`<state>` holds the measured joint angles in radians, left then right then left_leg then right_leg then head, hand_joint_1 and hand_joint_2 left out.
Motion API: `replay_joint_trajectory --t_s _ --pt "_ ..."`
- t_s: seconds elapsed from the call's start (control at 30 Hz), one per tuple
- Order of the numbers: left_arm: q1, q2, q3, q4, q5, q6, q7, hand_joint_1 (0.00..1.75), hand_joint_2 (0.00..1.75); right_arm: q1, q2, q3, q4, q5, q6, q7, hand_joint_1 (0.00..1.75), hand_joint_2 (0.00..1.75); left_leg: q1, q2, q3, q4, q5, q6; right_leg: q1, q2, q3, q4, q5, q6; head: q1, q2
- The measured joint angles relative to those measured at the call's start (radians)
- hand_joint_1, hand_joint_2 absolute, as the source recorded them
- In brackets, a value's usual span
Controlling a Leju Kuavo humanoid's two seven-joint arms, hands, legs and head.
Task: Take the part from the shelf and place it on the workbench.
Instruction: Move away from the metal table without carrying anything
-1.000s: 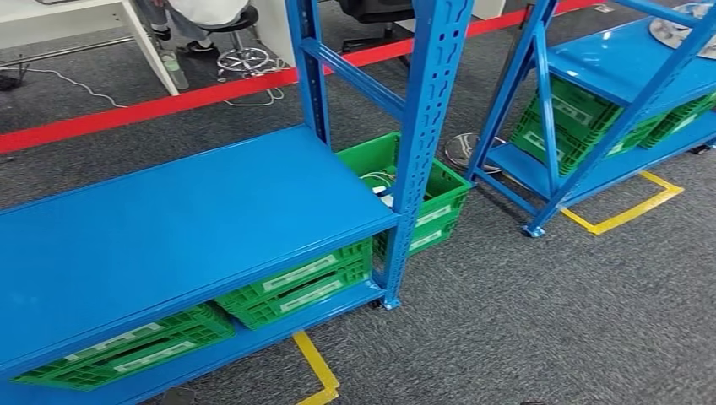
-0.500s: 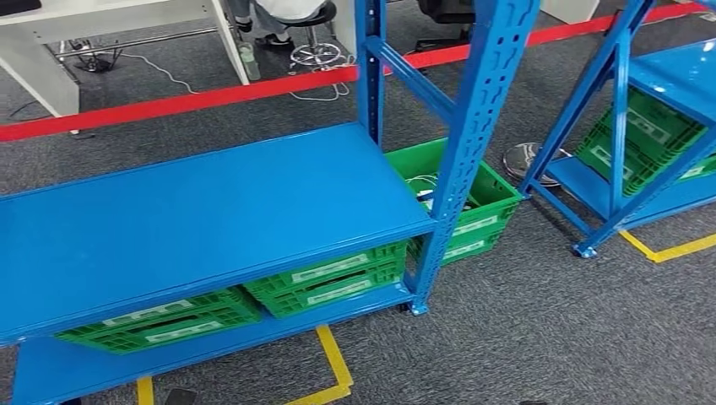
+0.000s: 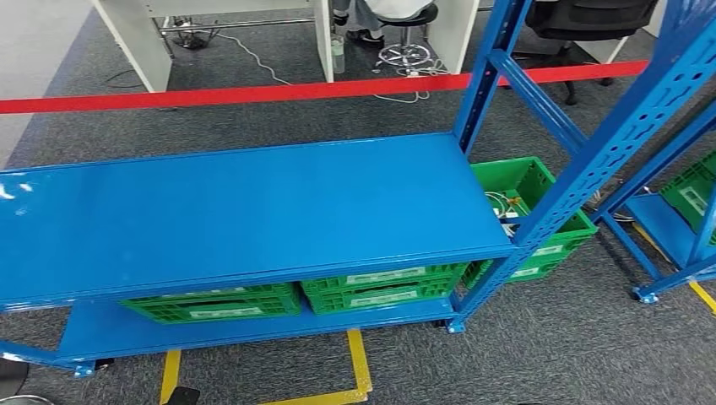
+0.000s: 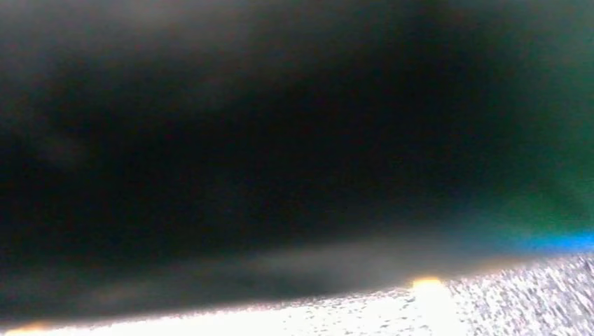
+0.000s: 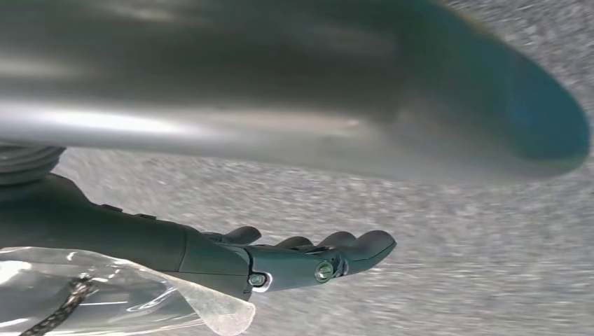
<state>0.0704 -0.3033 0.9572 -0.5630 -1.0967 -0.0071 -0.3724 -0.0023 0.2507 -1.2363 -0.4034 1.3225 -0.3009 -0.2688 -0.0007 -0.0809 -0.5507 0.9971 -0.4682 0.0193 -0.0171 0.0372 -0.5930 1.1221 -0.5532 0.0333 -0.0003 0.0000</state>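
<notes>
Right wrist view has the right hand (image 5: 280,262) hanging over the carpet (image 5: 462,238), fingers (image 5: 350,246) nearly straight and close together, a clear bag (image 5: 140,301) with a braided cable behind them by the wrist, likely carried low for walking; the left fingers' state I cannot tell.

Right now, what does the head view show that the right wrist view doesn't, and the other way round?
Head view alone: a blue shelf with a bare top board, green crates on its lower board, another green crate on the floor beside it, a red barrier tape and yellow floor markings.

Right wrist view alone: the right hand, fingers stretched out, with a clear plastic bag against it and a large blurred silver surface close to the camera.

Both share the grey speckled carpet.
</notes>
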Motion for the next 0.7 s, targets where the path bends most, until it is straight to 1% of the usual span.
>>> replay_joint_trajectory --t_s 0.03,0.07,0.1,0.13,0.17,0.2,0.23,0.27,0.3,0.33,0.37,0.4,0.43,0.47,0.5,0.53,0.57,0.6,0.67,0.7 --pt "-0.001 0.000 0.000 0.001 0.001 0.001 -0.001 0.00 0.00 0.000 0.000 0.000 0.000 -0.001 0.000 0.000 0.00 0.00 0.000 -0.013 -0.001 0.003 -0.002 -0.005 -0.003 0.025 0.024 -0.056 0.023 -0.002 -0.001 0.000" --pt "-0.001 0.000 0.000 0.002 0.001 0.002 -0.002 0.00 0.00 0.001 0.000 0.000 0.001 -0.001 0.000 0.000 0.00 0.00 0.000 -0.024 -0.004 0.006 -0.002 -0.011 -0.005 0.045 0.039 -0.089 0.032 -0.005 -0.001 0.000" --pt "0.000 0.001 0.000 0.002 0.002 0.003 -0.004 0.00 0.00 0.001 0.000 0.000 0.002 -0.002 0.000 0.000 0.00 0.00 0.002 -0.035 -0.009 0.007 -0.001 -0.017 -0.005 0.056 0.045 -0.099 0.030 -0.011 -0.001 0.000" --pt "0.000 0.001 0.000 0.003 0.002 0.005 -0.005 0.00 0.00 0.001 0.000 0.000 0.002 -0.002 0.001 0.000 0.00 0.00 0.004 -0.046 -0.013 0.007 0.001 -0.024 -0.003 0.047 0.048 -0.101 0.031 -0.017 -0.001 0.000" --pt "0.001 0.002 0.000 0.004 0.002 0.006 -0.006 0.00 0.00 0.001 -0.001 0.000 0.002 -0.002 0.001 0.000 0.00 0.00 0.006 -0.049 -0.016 0.007 0.001 -0.030 -0.002 0.035 0.050 -0.103 0.033 -0.024 -0.001 0.000" --pt "0.002 0.002 0.000 0.005 0.002 0.008 -0.007 0.00 0.00 0.001 -0.001 0.000 0.002 -0.002 0.001 0.000 0.00 0.00 0.006 -0.035 -0.020 0.015 -0.004 -0.035 -0.002 0.024 0.052 -0.105 0.034 -0.030 -0.002 0.000" --pt "0.001 0.003 0.000 0.006 0.003 0.008 -0.007 0.00 0.00 0.001 -0.001 0.000 0.002 -0.002 0.001 -0.001 0.00 0.00 0.005 -0.010 -0.031 0.039 -0.020 -0.040 -0.003 0.010 0.055 -0.108 0.034 -0.036 -0.004 0.000" --pt "0.000 0.003 0.000 0.006 0.004 0.009 -0.008 0.00 0.00 0.001 -0.001 0.001 0.002 -0.002 0.001 -0.001 0.00 0.00 0.004 0.022 -0.052 0.085 -0.045 -0.045 -0.003 -0.005 0.059 -0.110 0.033 -0.042 -0.007 0.000" --pt "-0.002 0.003 -0.001 0.007 0.004 0.010 -0.008 0.00 0.00 0.003 -0.001 0.001 0.002 -0.002 0.001 -0.001 0.00 0.00 0.004 0.050 -0.083 0.150 -0.076 -0.049 -0.001 -0.021 0.061 -0.111 0.030 -0.046 -0.010 0.000" --pt "-0.002 0.003 -0.001 0.007 0.005 0.010 -0.009 0.00 0.00 0.004 -0.002 0.000 0.002 -0.002 0.001 -0.001 0.00 0.00 0.005 0.063 -0.117 0.220 -0.105 -0.052 0.001 -0.039 0.063 -0.110 0.027 -0.049 -0.011 0.000" --pt "-0.002 0.003 -0.002 0.008 0.005 0.010 -0.009 0.00 0.00 0.005 -0.002 0.000 0.002 -0.003 0.001 -0.001 0.00 0.00 0.007 0.068 -0.144 0.273 -0.121 -0.054 0.003 -0.055 0.065 -0.110 0.025 -0.051 -0.011 0.000" --pt "-0.001 0.003 -0.002 0.009 0.006 0.010 -0.009 0.00 0.00 0.004 -0.002 0.000 0.002 -0.004 0.002 -0.001 0.00 0.00 0.007 0.070 -0.156 0.295 -0.119 -0.054 0.004 -0.070 0.067 -0.110 0.022 -0.052 -0.011 0.000" --pt "0.000 0.003 -0.001 0.009 0.006 0.010 -0.009 0.00 0.00 0.003 -0.002 0.000 0.002 -0.007 0.004 -0.001 0.00 0.00 0.007 0.072 -0.147 0.276 -0.098 -0.052 0.005 -0.084 0.070 -0.110 0.020 -0.052 -0.011 0.000" --pt "0.000 0.003 -0.001 0.009 0.007 0.010 -0.010 0.00 0.00 0.002 -0.002 0.000 0.002 -0.010 0.007 -0.002 0.00 0.00 0.006 0.080 -0.120 0.223 -0.066 -0.048 0.007 -0.097 0.075 -0.110 0.017 -0.051 -0.011 0.000" --pt "0.000 0.003 -0.001 0.009 0.008 0.010 -0.011 0.00 0.00 0.002 -0.002 0.000 0.002 -0.013 0.010 -0.003 0.00 0.00 0.002 0.101 -0.085 0.153 -0.033 -0.041 0.008 -0.109 0.079 -0.111 0.013 -0.050 -0.011 0.000" --pt "-0.001 0.003 -0.002 0.009 0.008 0.011 -0.011 0.00 0.00 0.001 -0.002 0.000 0.002 -0.015 0.013 -0.003 0.00 0.00 -0.004 0.122 -0.050 0.088 -0.011 -0.033 0.010 -0.118 0.080 -0.110 0.008 -0.046 -0.011 0.000" --pt "-0.001 0.004 -0.002 0.009 0.009 0.011 -0.012 0.00 0.00 0.001 -0.002 0.000 0.002 -0.017 0.014 -0.004 0.00 0.00 -0.009 0.141 -0.026 0.042 0.001 -0.026 0.013 -0.126 0.080 -0.110 0.003 -0.042 -0.011 0.000" --pt "-0.001 0.003 -0.002 0.009 0.009 0.011 -0.012 0.00 0.00 0.000 -0.002 0.000 0.002 -0.020 0.016 -0.003 0.00 0.00 -0.012 0.154 -0.015 0.018 0.002 -0.024 0.016 -0.131 0.079 -0.109 -0.002 -0.043 -0.010 0.000" --pt "0.003 0.002 -0.002 0.009 0.010 0.012 -0.013 0.00 0.87 -0.003 -0.002 0.000 0.002 -0.032 0.024 0.002 0.00 0.00 -0.013 0.150 -0.012 0.012 0.000 -0.027 0.019 -0.138 0.080 -0.109 -0.007 -0.048 -0.009 0.000" --pt "0.004 0.002 -0.002 0.009 0.011 0.014 -0.012 0.00 1.31 -0.004 -0.002 0.000 0.002 -0.039 0.029 0.005 0.00 0.44 -0.013 0.148 -0.012 0.012 0.000 -0.028 0.019 -0.138 0.082 -0.111 -0.007 -0.051 -0.009 0.000"
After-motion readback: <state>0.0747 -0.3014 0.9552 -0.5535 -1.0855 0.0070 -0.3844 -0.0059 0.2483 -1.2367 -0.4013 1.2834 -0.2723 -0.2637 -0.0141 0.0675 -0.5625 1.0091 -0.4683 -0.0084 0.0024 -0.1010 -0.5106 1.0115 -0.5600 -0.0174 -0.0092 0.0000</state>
